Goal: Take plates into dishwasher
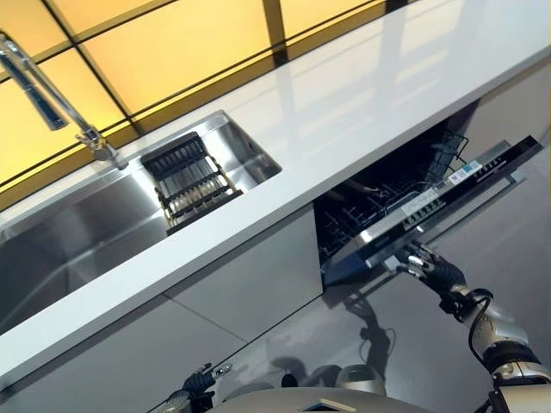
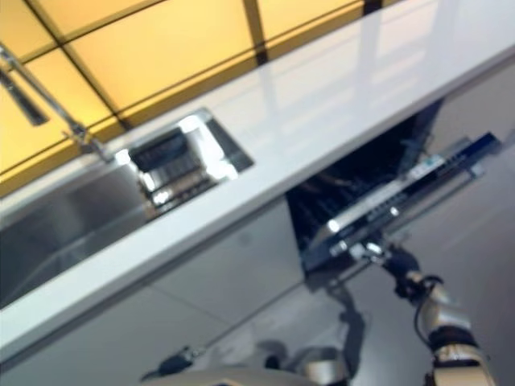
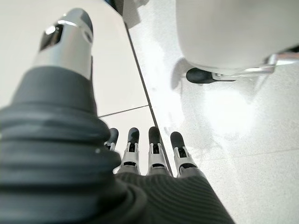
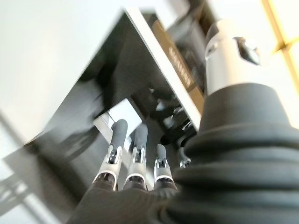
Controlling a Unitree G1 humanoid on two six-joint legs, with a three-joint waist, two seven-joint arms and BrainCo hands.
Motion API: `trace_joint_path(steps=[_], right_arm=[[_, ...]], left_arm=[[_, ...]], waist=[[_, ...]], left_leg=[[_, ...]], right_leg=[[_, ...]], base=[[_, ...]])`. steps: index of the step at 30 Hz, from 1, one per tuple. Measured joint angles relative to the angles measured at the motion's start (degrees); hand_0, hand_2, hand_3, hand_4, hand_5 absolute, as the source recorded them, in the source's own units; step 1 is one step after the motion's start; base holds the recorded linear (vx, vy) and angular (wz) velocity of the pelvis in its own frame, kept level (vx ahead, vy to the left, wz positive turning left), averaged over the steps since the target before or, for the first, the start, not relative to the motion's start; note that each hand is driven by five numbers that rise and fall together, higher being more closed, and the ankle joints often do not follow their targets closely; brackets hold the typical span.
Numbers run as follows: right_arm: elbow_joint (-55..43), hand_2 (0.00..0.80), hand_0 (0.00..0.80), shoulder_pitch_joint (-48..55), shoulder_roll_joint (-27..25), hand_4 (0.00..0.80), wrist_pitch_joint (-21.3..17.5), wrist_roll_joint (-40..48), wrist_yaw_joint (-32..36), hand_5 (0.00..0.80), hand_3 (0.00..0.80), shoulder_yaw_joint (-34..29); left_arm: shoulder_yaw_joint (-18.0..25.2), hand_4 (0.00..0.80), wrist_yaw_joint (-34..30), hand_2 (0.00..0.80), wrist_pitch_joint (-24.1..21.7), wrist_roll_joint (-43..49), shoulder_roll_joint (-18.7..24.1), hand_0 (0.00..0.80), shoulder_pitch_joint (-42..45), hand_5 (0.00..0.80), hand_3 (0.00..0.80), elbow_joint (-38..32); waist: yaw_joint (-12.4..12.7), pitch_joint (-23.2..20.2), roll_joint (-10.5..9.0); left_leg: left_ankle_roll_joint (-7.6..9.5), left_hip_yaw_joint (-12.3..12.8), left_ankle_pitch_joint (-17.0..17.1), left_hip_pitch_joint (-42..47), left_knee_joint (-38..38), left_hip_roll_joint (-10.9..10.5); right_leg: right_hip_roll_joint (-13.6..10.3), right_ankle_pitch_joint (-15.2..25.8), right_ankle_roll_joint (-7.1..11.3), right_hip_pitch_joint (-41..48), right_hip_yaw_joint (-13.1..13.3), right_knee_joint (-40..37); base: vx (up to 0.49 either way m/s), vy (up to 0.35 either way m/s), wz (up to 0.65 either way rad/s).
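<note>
The right hand (image 1: 428,265) presses straight fingers under the half-open dishwasher door (image 1: 430,211); the left hand (image 3: 154,158) hangs relaxed, holding nothing.

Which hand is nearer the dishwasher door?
Right. The right hand is at the front of the partly open dishwasher door, fingers straight against it. The left hand hangs low by the cabinet fronts, well away from it.
</note>
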Motion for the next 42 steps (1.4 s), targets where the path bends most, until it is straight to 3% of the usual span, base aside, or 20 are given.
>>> trace_joint_path(steps=[4, 7, 11, 16, 22, 27, 35, 42], right_arm=[[-2.5, 0.000, 0.000, -1.5, 1.1, 0.000, -0.3, 1.4, 1.4, 0.000, 0.000, 1.3], [-2.5, 0.000, 0.000, -1.6, 1.9, 0.000, -0.3, 1.7, 1.5, 0.000, 0.000, 2.3], [-2.5, 0.000, 0.000, -3.6, 2.8, 0.000, -0.3, 2.7, 0.7, 0.000, 0.000, 3.3], [-3.6, 0.000, 0.000, -5.2, 2.8, 0.000, -0.3, 4.2, -2.2, 0.000, 0.000, 3.3], [-3.6, 0.000, 0.000, -1.8, 3.5, 0.000, -0.3, 2.5, -5.3, 0.000, 0.000, 3.0], [2.0, 0.000, 0.000, 4.9, 9.8, 0.000, -0.8, -4.1, -7.9, 0.000, 0.000, 2.3], [18.9, 0.000, 0.000, 6.7, 17.5, 0.000, -0.9, -15.7, -14.5, 0.000, 0.000, 7.7], [22.2, 0.000, 0.000, 7.7, 22.2, 0.000, 4.0, -16.3, -17.5, 0.000, 0.000, 10.1]], left_arm=[[0.0, 0.000, 0.2, 0.000, 0.0, 0.0, 0.3, 0.000, 0.0, 0.000, 0.000, -0.9], [0.0, 0.000, 0.6, 0.000, 0.2, 0.0, 1.5, 0.000, 0.0, 0.000, 0.000, -1.3], [0.0, 0.000, 1.4, 0.000, 0.3, -0.1, 3.8, 0.000, -0.2, 0.000, 0.000, -1.8], [0.4, 0.000, 1.7, 0.000, 0.3, -0.1, 5.1, 0.000, -0.8, 0.000, 0.000, -2.0], [2.7, 0.000, 2.6, 0.000, 0.3, -0.2, 5.4, 0.000, -0.8, 0.000, 0.000, -2.0], [2.8, 0.000, 3.0, 0.000, 0.2, -0.2, 5.4, 0.000, -1.3, 0.000, 0.000, -1.9], [2.8, 0.000, 3.0, 0.000, 0.0, -0.2, 5.0, 0.000, -4.1, 0.000, 0.000, -0.2], [2.8, 0.000, 3.4, 0.000, 0.2, -0.1, 3.2, 0.000, -4.5, 0.000, 0.000, 0.1]], waist=[[2.5, -1.1, -0.40], [3.8, -2.2, -2.87], [3.9, -2.9, -6.48], [5.4, -3.3, -9.40], [5.3, -3.0, -11.27], [5.3, -3.0, -13.46], [5.4, -2.8, -14.14], [6.8, -2.9, -13.95]], left_leg=[[-0.52, -0.7, 0.3, 0.3, -0.8, 0.8], [-0.95, -2.1, 0.7, 0.0, -0.6, 1.4], [-1.56, -4.0, 1.0, -1.0, -0.6, 1.6], [-2.19, -4.4, 1.3, -2.8, -1.0, 2.2], [-2.41, -4.9, 1.4, -4.2, -1.0, 2.4], [-2.41, -4.9, 1.4, -4.8, -1.0, 2.4], [-2.51, -4.3, 1.3, -4.7, -1.0, 2.5], [-2.29, -4.0, 1.4, -4.7, -1.0, 2.5]], right_leg=[[1.0, 1.4, -0.39, 2.0, -1.3, -3.1], [1.7, 2.4, -0.96, 3.9, -2.7, -6.1], [2.5, 3.2, -1.64, 5.8, -3.4, -9.5], [3.3, 5.1, -2.29, 6.0, -3.9, -13.1], [3.5, 5.1, -2.45, 5.0, -4.8, -13.1], [3.5, 5.2, -2.47, 4.5, -4.9, -13.1], [3.4, 5.2, -2.46, 4.7, -5.1, -13.1], [3.3, 5.2, -2.46, 5.1, -5.8, -13.1]], base=[[0.029, -0.110, 0.15], [-0.002, -0.102, 0.25], [-0.043, -0.085, 0.30], [0.002, -0.057, 0.11], [-0.005, -0.024, 0.06], [0.013, 0.000, 0.00], [0.050, -0.003, 0.01], [0.054, 0.030, 0.05]])
